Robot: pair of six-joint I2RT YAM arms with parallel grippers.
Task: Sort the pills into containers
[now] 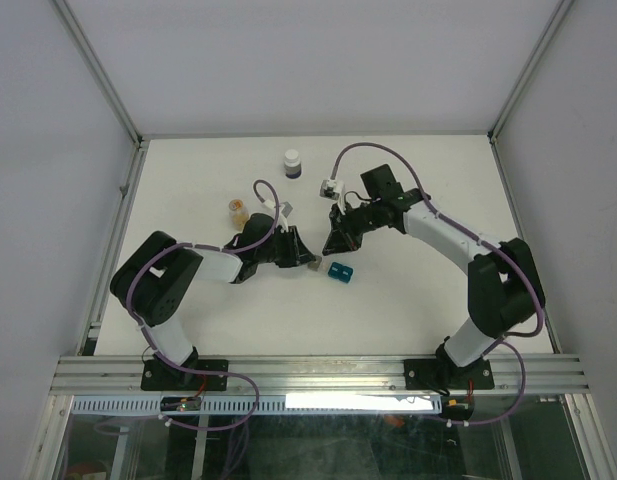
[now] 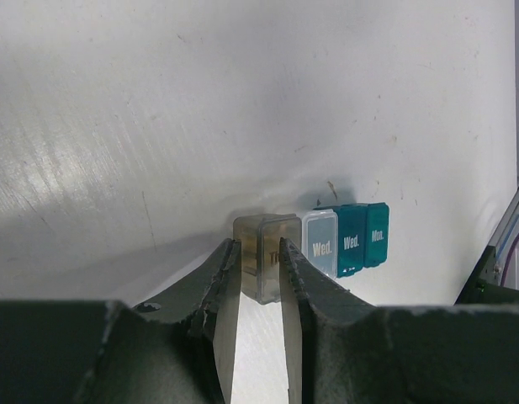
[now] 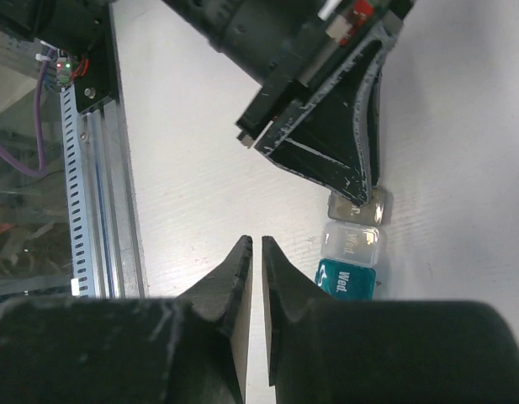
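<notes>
A grey-brown container [image 2: 261, 244] stands on the white table, pinched between the tips of my left gripper [image 2: 257, 250]. Beside it sits a clear-lidded cell marked "Wed." [image 2: 320, 242], joined to the teal container [image 2: 360, 237]. From above, the left gripper [image 1: 306, 256] meets the grey-brown container [image 1: 314, 265], with the teal one [image 1: 339, 271] to its right. My right gripper [image 3: 256, 242] hovers shut and empty, near the row of containers [image 3: 352, 242]. The pills show as an orange mass in a small vial [image 1: 238, 210] behind the left arm.
A white-capped dark bottle [image 1: 292, 163] stands at the back of the table. The right arm's wrist [image 1: 378, 205] reaches over the table's middle. An aluminium rail [image 3: 99, 210] runs along the near table edge.
</notes>
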